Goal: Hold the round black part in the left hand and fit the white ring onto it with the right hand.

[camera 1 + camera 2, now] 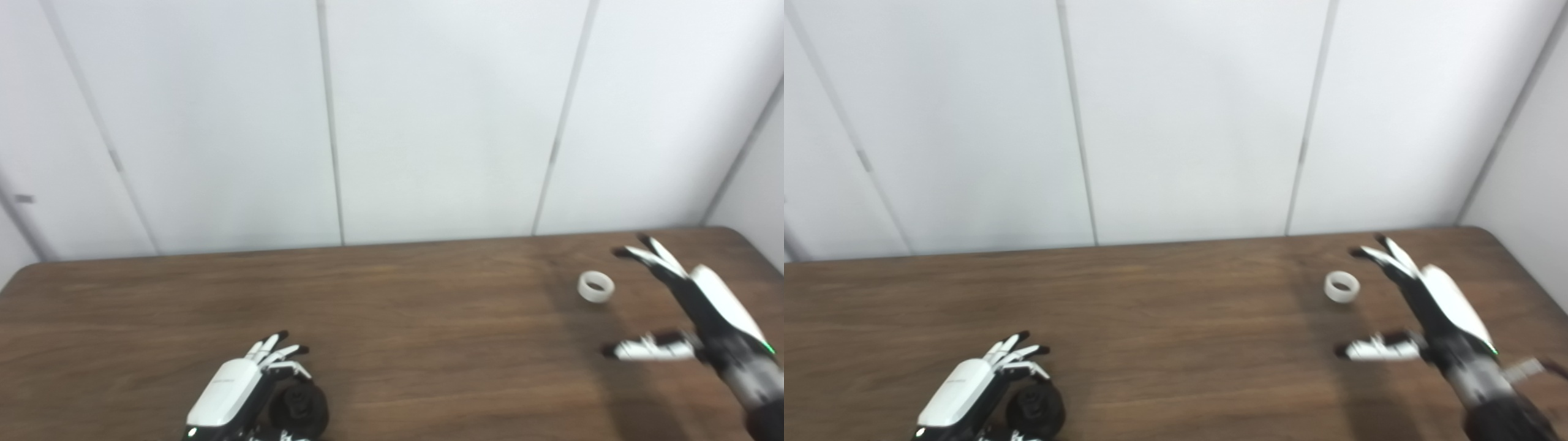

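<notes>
**White ring loose on the far right; black part beside the left hand**

The white ring lies on its own on the wooden table, toward the far right, with nothing touching it. You have bare wood all round it: a strip between it and the table's back edge, a broad run of board to its left, and a narrower gap on its right.

Your right hand hangs just to the right of the ring, spread wide and holding nothing. Its fingers reach up toward the back edge, level with and a little past the ring, while the thumb juts leftward nearer to you, so the ring sits near the mouth of that spread, apart from both. The rounded right corner of the table and its right edge lie close behind this hand.

The round black part sits at the near edge on the left, almost at the bottom of the view. Your left hand is right beside it on its left, back of the hand upward, fingers loosely extended above and past the part. You cannot tell from these views whether the hand grips the part or merely rests against it.

Between the two hands the tabletop is a long open stretch of wood. White wall panels rise straight from the back edge.
</notes>
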Motion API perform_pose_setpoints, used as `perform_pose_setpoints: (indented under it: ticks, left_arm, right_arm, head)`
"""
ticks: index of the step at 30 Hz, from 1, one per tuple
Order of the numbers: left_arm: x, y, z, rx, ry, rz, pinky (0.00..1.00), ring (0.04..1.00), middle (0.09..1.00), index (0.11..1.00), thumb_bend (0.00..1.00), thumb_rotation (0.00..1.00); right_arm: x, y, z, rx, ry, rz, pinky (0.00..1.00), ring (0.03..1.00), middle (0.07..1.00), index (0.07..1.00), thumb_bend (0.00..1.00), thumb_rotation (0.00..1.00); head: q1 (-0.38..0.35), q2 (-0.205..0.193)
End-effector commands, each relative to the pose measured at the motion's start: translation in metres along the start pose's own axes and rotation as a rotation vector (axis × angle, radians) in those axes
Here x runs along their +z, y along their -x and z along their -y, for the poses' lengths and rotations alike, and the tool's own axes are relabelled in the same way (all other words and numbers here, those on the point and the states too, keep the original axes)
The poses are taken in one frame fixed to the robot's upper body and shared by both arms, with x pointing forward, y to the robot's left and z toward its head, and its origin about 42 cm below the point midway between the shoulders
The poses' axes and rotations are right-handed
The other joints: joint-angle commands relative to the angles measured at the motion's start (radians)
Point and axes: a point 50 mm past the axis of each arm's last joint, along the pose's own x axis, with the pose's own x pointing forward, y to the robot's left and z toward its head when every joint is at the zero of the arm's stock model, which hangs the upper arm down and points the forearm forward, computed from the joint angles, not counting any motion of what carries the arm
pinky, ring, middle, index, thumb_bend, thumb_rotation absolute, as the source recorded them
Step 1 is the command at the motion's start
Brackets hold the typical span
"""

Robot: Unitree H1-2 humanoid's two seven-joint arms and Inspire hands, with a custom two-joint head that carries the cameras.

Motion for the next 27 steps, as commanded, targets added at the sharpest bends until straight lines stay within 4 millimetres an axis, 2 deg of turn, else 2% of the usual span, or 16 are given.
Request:
perform_pose_setpoints:
  ticks: [1,3,5,11,19,23,27]
  left_arm:
    - [-0.002,0.002,0.002,-0.036,-0.014,0.035,1.00,1.000,0.868,0.479,0.52,0.04]
    - [-0.005,0.002,0.002,-0.037,-0.022,0.045,1.00,1.000,0.865,0.479,0.52,0.04]
    - [-0.007,0.002,0.002,-0.040,-0.022,0.049,1.00,1.000,0.864,0.479,0.52,0.04]
    - [-0.010,0.005,0.002,-0.051,-0.024,0.066,1.00,1.000,0.862,0.479,0.52,0.04]
    - [-0.009,0.010,0.006,-0.058,-0.021,0.073,1.00,1.000,0.862,0.479,0.52,0.04]
    - [-0.010,0.012,0.007,-0.059,-0.035,0.073,1.00,1.000,0.859,0.479,0.52,0.04]
    - [-0.010,0.014,0.007,-0.058,-0.037,0.075,1.00,1.000,0.860,0.479,0.52,0.04]
  right_arm:
    - [0.007,-0.021,0.029,-0.048,0.106,0.040,0.91,1.000,1.000,0.775,0.95,0.19]
    - [0.009,-0.035,0.034,-0.041,0.144,0.038,0.88,1.000,1.000,0.766,0.96,0.23]
    - [0.010,-0.048,0.039,-0.032,0.167,0.032,0.91,1.000,1.000,0.763,0.97,0.24]
    - [0.009,-0.080,0.044,0.000,0.220,-0.015,0.94,1.000,1.000,0.756,0.94,0.20]
    - [0.002,-0.108,0.038,0.043,0.270,-0.072,1.00,1.000,1.000,0.751,0.93,0.22]
    - [0.003,-0.122,0.036,0.086,0.323,-0.110,1.00,1.000,1.000,0.770,0.92,0.20]
    - [-0.001,-0.131,0.032,0.126,0.369,-0.119,1.00,1.000,1.000,0.778,0.93,0.23]
  head:
    - [-0.006,0.001]
    - [-0.029,-0.005]
    - [-0.044,-0.009]
    - [-0.069,-0.019]
    - [-0.085,-0.026]
    - [-0.085,-0.026]
    - [-0.089,-0.027]
